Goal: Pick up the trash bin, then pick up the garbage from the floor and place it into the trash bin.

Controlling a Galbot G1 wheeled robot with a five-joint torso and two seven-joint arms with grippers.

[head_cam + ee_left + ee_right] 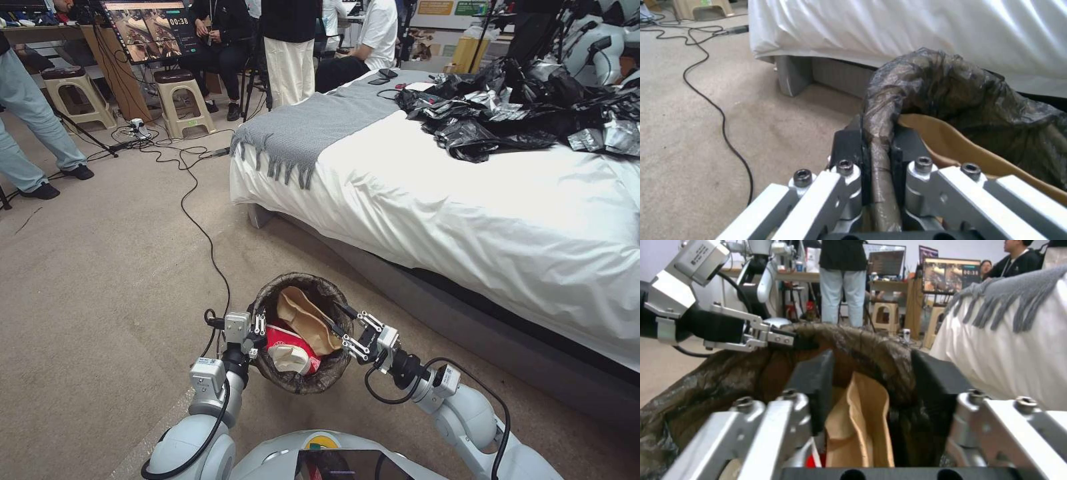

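The trash bin, lined with a dark brown bag, hangs just above the carpet in front of me. My left gripper is shut on its left rim; the left wrist view has both pads pinching the bag-covered rim. On the opposite side, my right gripper is open and straddles the rim, its pads wide apart around the bag edge. Garbage lies inside the bin: a tan paper piece and a red-and-white carton. The left gripper also shows across the bin in the right wrist view.
A bed with a white sheet stands close on the right, with a grey throw and glossy black plastic sheets on top. A black cable runs over the carpet. Stools and people are at the back left.
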